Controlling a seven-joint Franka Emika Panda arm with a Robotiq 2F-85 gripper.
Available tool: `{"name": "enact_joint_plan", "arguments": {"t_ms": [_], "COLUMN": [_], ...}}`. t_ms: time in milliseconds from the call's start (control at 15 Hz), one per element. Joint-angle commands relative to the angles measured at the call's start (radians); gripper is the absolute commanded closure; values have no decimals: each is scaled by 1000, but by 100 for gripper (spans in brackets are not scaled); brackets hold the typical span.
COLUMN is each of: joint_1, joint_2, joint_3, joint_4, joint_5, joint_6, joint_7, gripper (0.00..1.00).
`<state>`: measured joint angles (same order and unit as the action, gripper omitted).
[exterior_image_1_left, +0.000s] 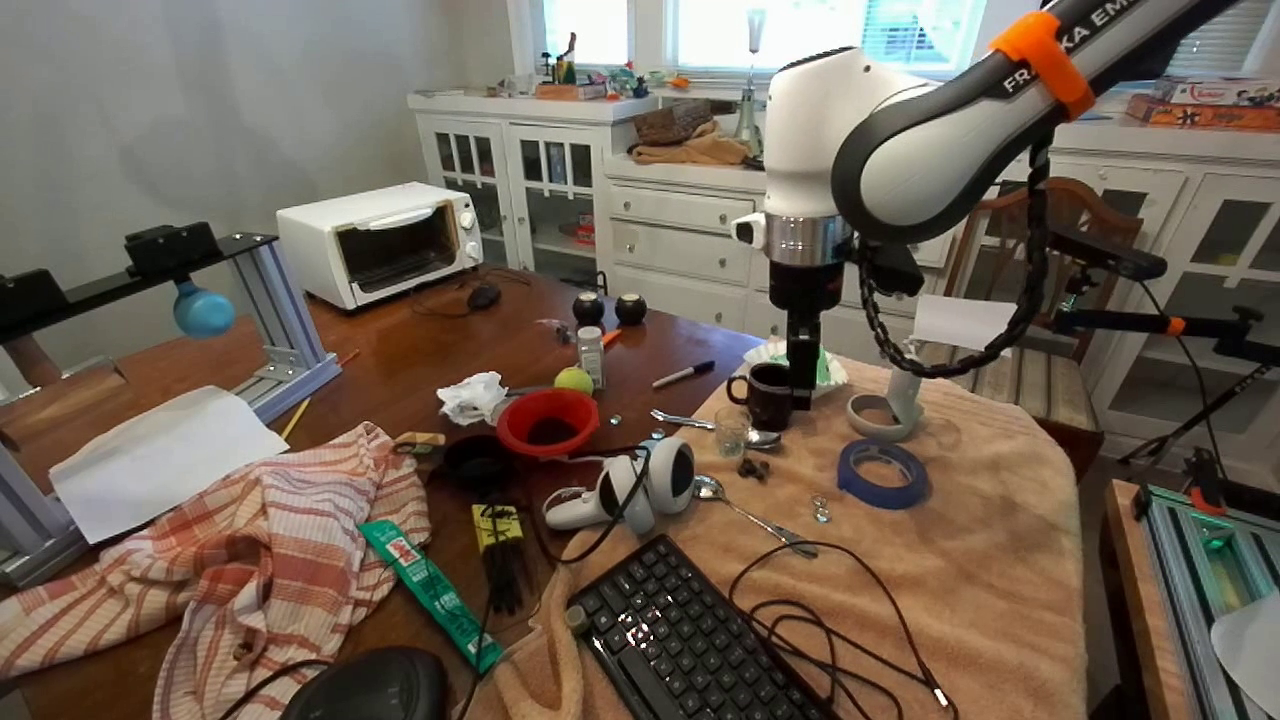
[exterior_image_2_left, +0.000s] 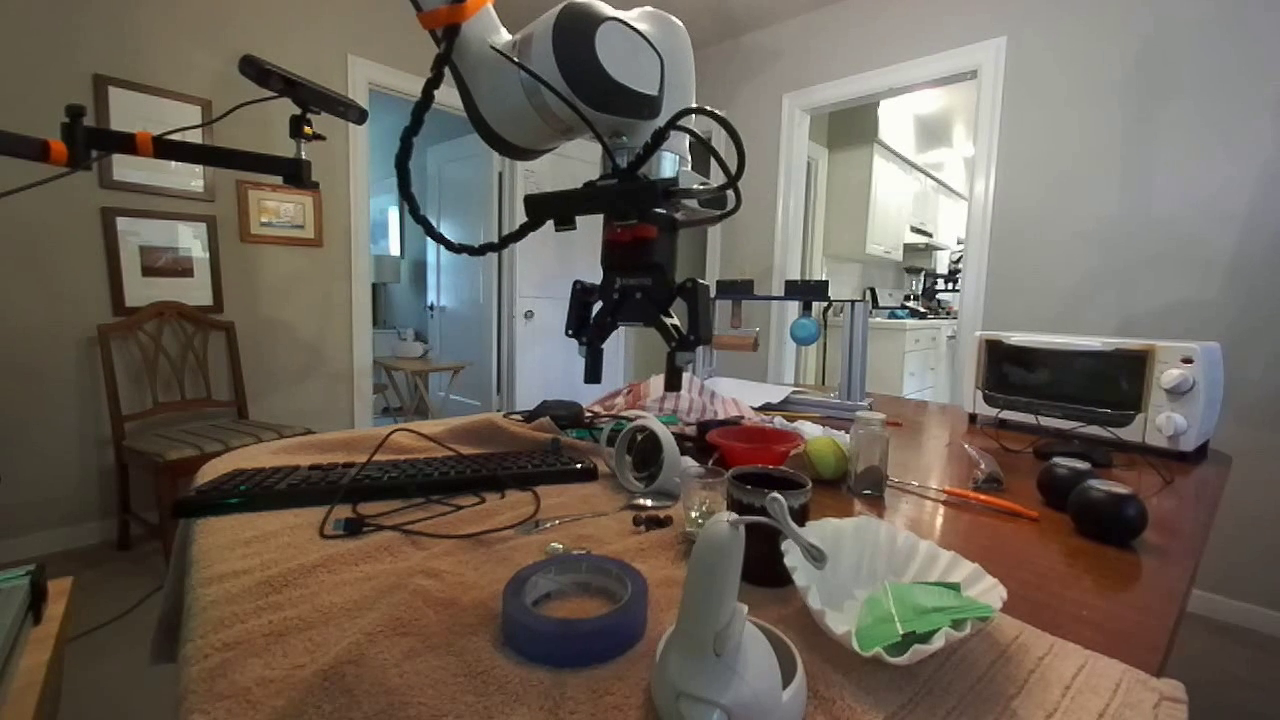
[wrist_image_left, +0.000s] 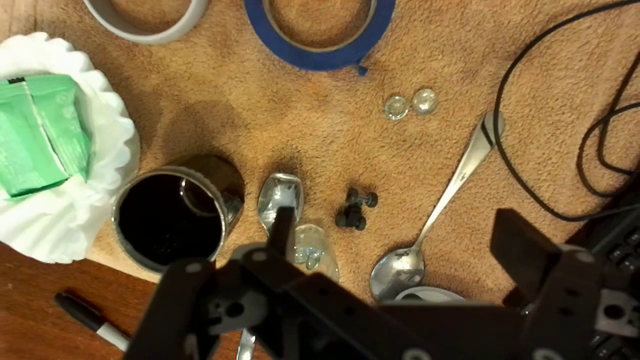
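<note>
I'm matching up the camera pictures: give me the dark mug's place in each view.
In an exterior view: dark mug, right of centre, just below mid-height.
In an exterior view: dark mug, lower half, right of centre.
Wrist view: dark mug, left of centre, below mid-height.
Shared landmark: blue tape roll.

Black gripper (exterior_image_2_left: 634, 380); near-black mug (exterior_image_1_left: 768, 405) with greyish rim; silver spoon (wrist_image_left: 281, 194); deep blue tape roll (exterior_image_2_left: 575, 635); bright green packet (wrist_image_left: 42, 135); white dish (exterior_image_2_left: 850, 562); plain tan towel (wrist_image_left: 300, 115); white cloth (exterior_image_1_left: 270, 560) striped orange-red; red bowl (exterior_image_2_left: 755, 448); yellow-green ball (exterior_image_2_left: 826, 458); black keyboard (exterior_image_1_left: 690, 630); white toaster oven (exterior_image_1_left: 325, 260); reddish-brown table (exterior_image_1_left: 400, 350).
</note>
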<state>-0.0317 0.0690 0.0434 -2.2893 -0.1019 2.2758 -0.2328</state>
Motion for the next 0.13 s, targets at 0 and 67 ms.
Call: {"name": "enact_joint_plan", "arguments": {"t_ms": [0,67], "joint_1": [12,12], "joint_2": [-1,-1], "joint_3": [-12,-12], "joint_4": [1,0], "joint_5": [1,1], "joint_6": [-2,-2], "joint_7": [1,2], "gripper": [0,0]}}
